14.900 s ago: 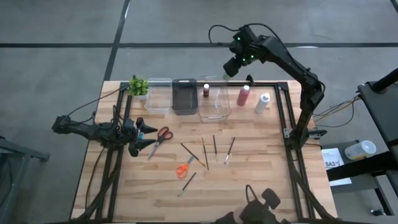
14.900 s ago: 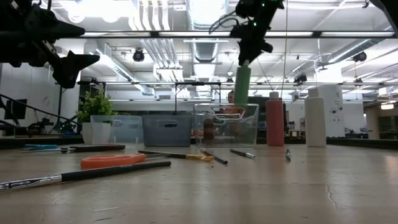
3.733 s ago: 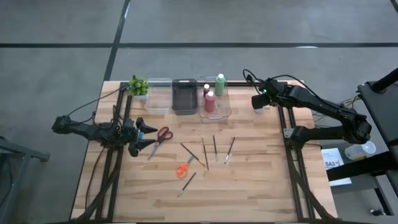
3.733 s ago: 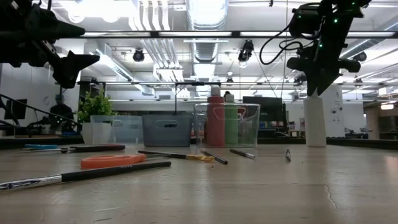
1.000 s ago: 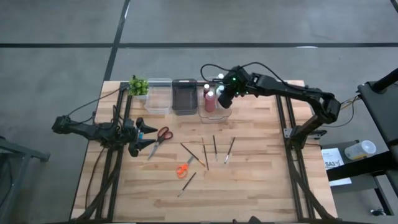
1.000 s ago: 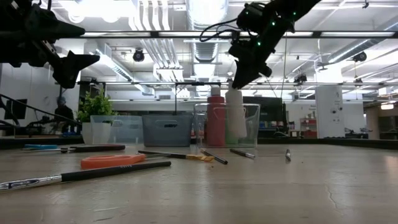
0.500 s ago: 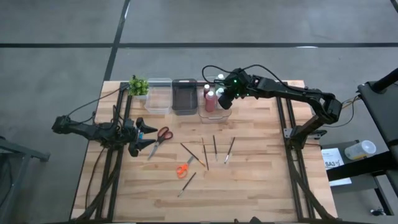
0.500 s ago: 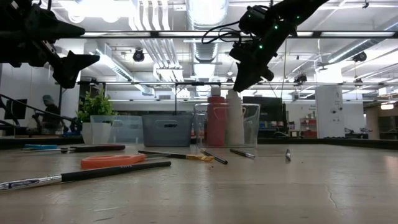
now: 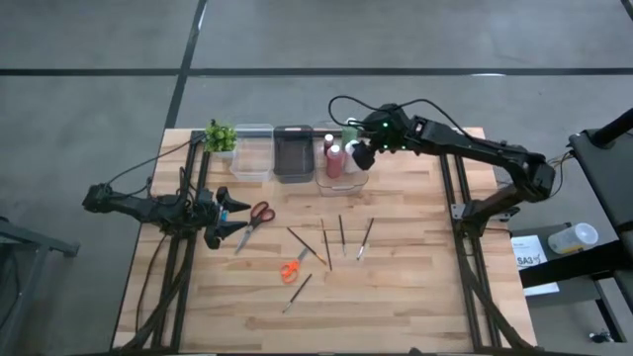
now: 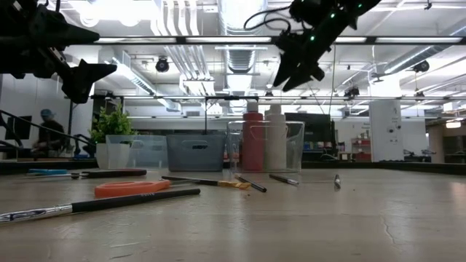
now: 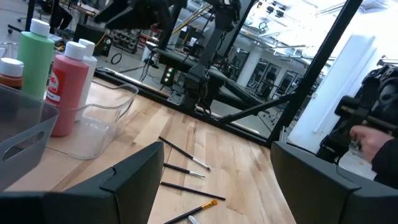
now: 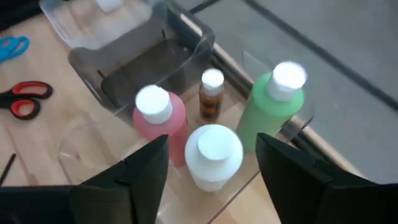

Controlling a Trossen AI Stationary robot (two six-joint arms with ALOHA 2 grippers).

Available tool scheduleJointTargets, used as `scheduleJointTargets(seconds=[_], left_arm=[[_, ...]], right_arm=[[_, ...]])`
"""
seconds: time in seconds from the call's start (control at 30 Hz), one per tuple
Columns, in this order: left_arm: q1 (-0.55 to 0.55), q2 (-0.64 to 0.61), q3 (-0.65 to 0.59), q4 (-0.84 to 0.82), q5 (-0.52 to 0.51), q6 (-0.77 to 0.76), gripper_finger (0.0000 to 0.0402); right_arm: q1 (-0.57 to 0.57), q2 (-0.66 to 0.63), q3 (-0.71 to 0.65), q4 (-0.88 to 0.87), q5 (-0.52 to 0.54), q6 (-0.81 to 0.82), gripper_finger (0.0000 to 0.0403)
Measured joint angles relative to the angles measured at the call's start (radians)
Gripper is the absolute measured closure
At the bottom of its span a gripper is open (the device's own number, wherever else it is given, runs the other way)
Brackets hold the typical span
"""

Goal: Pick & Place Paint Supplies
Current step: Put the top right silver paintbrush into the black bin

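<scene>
Four capped paint bottles, white [image 12: 213,155], red, green and tiny brown, are standing upright, crowding the clear plastic bin [image 9: 341,178] on the wooden counter [image 9: 396,277]; my right jaws [image 9: 363,156] are hanging released above.

Your wooden table [image 9: 415,287] carries three bins [image 9: 294,153], a plant [image 9: 220,135], scissors [image 9: 253,222], brushes [image 9: 341,234] and an orange tool [image 9: 289,271].

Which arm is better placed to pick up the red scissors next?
The left. The left gripper hangs open right beside the red scissors, while the right gripper is open over the clear bin holding the bottles, farther away.
</scene>
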Motion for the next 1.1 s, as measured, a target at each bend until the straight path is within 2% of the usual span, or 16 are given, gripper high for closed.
scheduleJointTargets(seconds=[0.2,0.4,0.6,0.73,0.97,1.1], left_arm=[[0.000,0.000,0.000,0.000,0.000,0.000,0.0099],[0.000,0.000,0.000,0.000,0.000,0.000,0.0099],[0.000,0.000,0.000,0.000,0.000,0.000,0.0099],[0.000,0.000,0.000,0.000,0.000,0.000,0.0099],[0.000,0.000,0.000,0.000,0.000,0.000,0.0099],[0.000,0.000,0.000,0.000,0.000,0.000,0.0099]], right_arm=[[0.000,-0.120,-0.001,-0.021,-0.009,-0.137,0.0152],[-0.002,-0.230,-0.003,-0.040,-0.228,-0.198,0.0152],[0.000,-0.281,-0.035,-0.045,-0.371,-0.359,0.0152],[0.003,-0.275,-0.068,-0.044,-0.447,-0.374,0.0152],[0.088,-0.267,-0.117,-0.038,-0.440,-0.167,0.0161],[0.174,-0.267,-0.130,-0.037,-0.303,-0.097,0.0192]])
